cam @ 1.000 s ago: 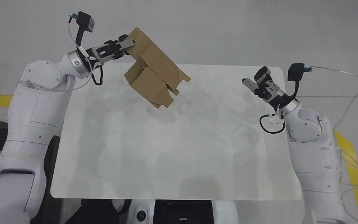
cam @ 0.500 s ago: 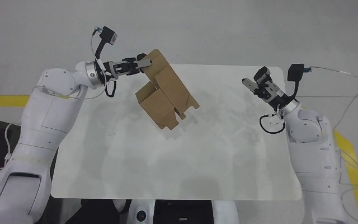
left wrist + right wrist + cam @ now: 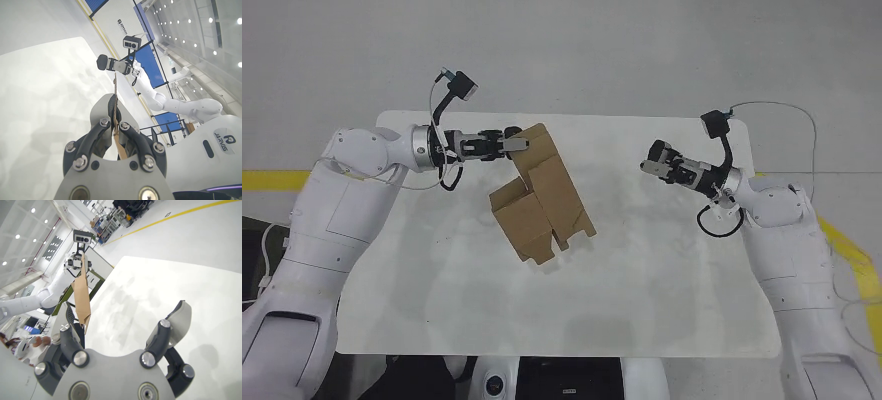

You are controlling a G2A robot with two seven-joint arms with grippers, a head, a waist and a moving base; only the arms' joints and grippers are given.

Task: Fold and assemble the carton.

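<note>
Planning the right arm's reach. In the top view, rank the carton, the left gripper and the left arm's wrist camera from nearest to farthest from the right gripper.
From the right gripper:
1. carton, over the table's middle.
2. left gripper, shut on the carton's edge away from the right arm.
3. wrist camera, farther out on the left arm.

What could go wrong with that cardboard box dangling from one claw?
The carton hangs from the left gripper by one thin edge, so it could slip or tear free and drop onto the table. The right gripper is open and apart from it; if the carton swings, that gripper might miss a flap or crush it.
</note>
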